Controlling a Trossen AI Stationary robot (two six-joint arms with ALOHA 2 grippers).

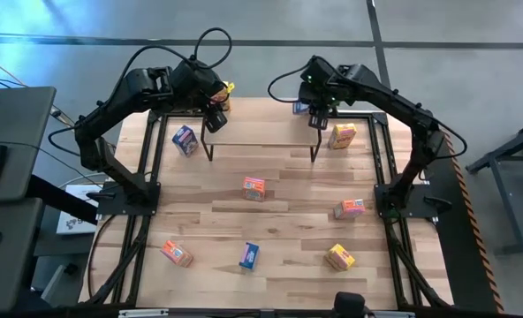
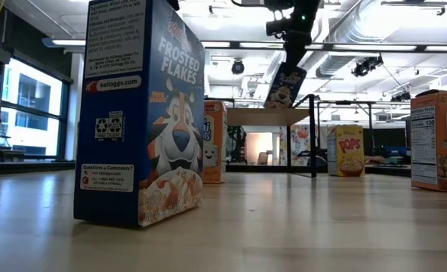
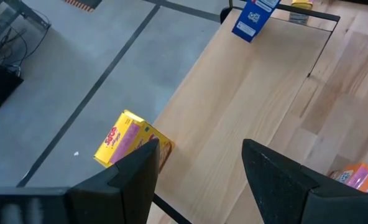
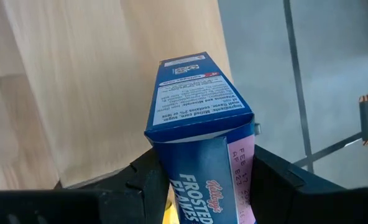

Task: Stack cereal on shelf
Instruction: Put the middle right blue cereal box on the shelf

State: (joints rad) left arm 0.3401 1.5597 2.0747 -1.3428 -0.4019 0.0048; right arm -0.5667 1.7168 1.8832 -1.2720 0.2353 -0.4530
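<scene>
The right pincer [image 4: 199, 177] grips a blue Frosted Flakes box [image 4: 199, 118], tilted, above the right end of the shelf [image 1: 261, 132]. The left pincer [image 3: 199, 165] stands wide and empty above the shelf's left end, near a yellow cereal box [image 3: 131, 140]. Seven further cereal boxes lie scattered on the worktop [image 1: 288, 221].

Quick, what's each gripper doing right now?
Left gripper: open, holding nothing, over the shelf.
Right gripper: shut on a blue cereal box.

Shelf [image 1: 261, 134] top bare between yellow box [image 1: 224, 92] at left end and held blue box [image 4: 199, 124], boxes scattered across tabletop [image 1: 288, 225] in front
</scene>
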